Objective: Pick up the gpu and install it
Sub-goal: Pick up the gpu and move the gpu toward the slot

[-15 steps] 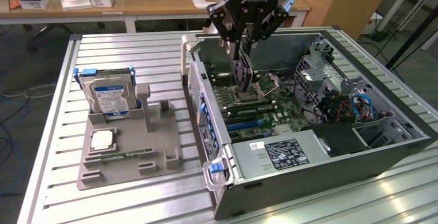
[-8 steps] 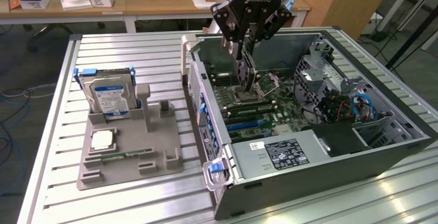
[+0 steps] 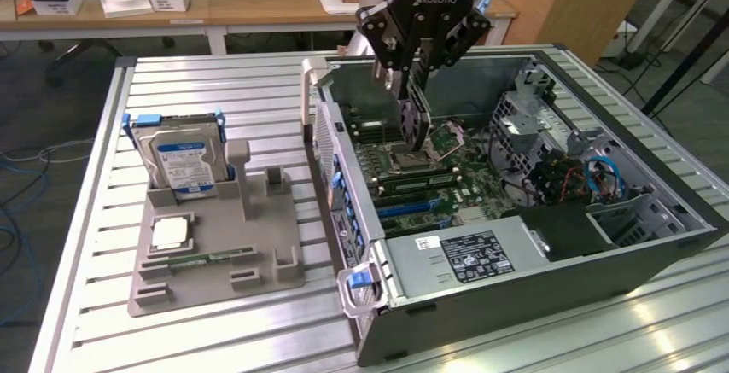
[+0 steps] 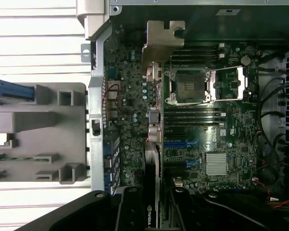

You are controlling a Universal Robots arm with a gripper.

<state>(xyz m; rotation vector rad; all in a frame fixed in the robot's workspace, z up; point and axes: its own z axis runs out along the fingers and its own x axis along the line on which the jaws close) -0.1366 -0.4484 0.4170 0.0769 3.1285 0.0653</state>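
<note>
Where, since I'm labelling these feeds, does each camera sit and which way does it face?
Exterior view: off the arm, raised, looking down at the open computer case and grey fixture; the gripper shows, clamping the gpu.
Wrist view: on the wrist, looking down along the gpu onto the motherboard; its dark fingers show.
Both share the gpu, CPU socket, case and fixture.
</note>
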